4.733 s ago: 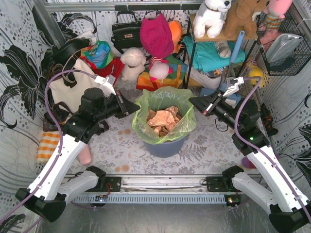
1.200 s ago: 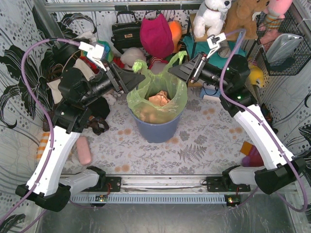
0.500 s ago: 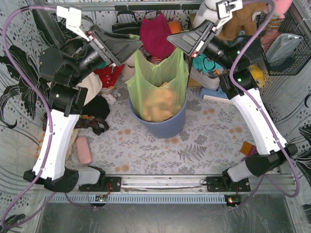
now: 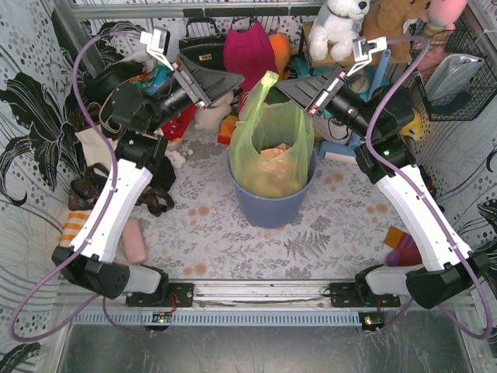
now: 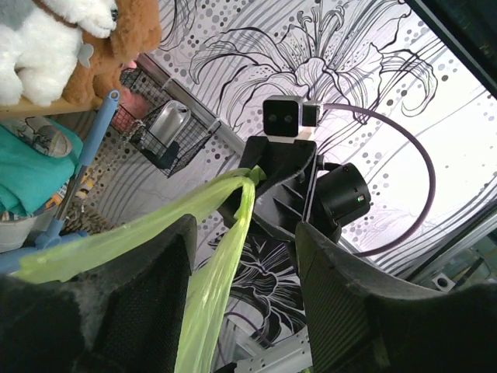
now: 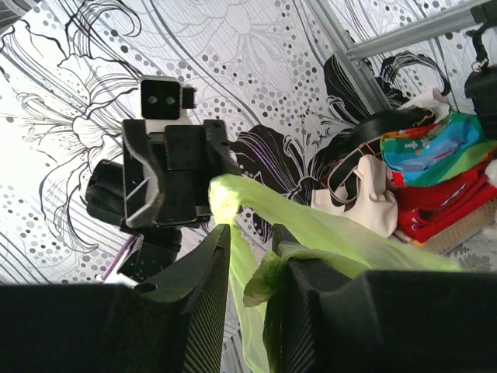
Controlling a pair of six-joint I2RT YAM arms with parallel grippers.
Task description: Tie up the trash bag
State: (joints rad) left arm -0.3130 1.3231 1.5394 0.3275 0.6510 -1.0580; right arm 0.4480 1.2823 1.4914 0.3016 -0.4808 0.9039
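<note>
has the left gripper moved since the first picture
Yes: the left gripper went from beside the bin up and back, now overlapping the black handbag.

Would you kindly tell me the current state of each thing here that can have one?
trash bag: standing in the bin, top gathered to a peak, no knot visible.
bin: upright, holding the bag.
left gripper: jaws open, nothing between them.
right gripper: jaws shut on bunched bag plastic.
</note>
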